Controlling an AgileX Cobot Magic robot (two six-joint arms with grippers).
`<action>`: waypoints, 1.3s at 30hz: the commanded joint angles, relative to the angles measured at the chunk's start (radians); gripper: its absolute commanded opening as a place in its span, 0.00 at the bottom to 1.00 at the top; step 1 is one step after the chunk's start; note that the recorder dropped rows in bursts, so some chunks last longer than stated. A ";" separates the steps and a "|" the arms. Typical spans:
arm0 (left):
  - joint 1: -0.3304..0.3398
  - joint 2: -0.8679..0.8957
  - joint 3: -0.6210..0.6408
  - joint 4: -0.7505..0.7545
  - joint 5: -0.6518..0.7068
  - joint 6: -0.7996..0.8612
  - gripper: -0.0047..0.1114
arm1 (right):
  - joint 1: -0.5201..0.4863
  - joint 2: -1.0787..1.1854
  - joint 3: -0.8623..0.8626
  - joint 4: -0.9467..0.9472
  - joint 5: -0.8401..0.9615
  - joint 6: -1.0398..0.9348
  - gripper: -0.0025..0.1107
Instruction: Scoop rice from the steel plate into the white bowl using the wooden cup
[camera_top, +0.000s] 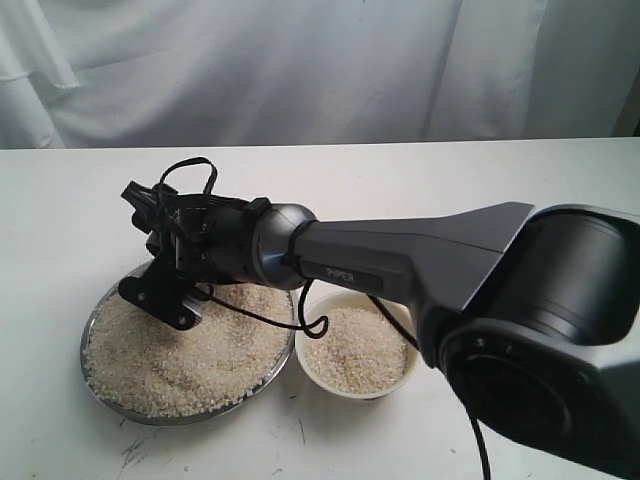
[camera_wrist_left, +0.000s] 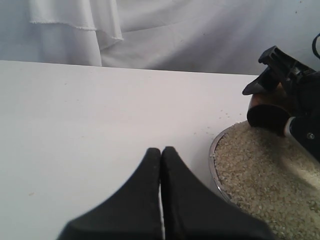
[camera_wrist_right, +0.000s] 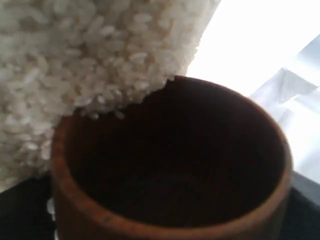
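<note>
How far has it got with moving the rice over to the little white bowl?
Done: the white bowl already holds a good layer of rice. In hand: the right gripper holds the wooden cup tipped into the grains on the steel plate, its rim against them and its inside looking empty. Left: lift a scoop and tip it into the bowl; the plate is heaped with plenty more.

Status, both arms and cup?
Left gripper shut, idle beside steel plate. Right gripper holding wooden cup, mouth against rice. Cable loop hangs beside white bowl.

White table, white draped curtain behind, bright even light.
</note>
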 joint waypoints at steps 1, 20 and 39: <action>0.002 -0.004 0.005 -0.002 -0.007 0.000 0.04 | 0.017 -0.004 -0.004 -0.007 0.034 0.005 0.02; 0.002 -0.004 0.005 -0.002 -0.007 0.000 0.04 | 0.064 -0.025 0.040 0.027 0.082 -0.014 0.02; 0.002 -0.004 0.005 -0.002 -0.007 0.000 0.04 | 0.094 -0.106 0.217 0.046 0.053 -0.010 0.02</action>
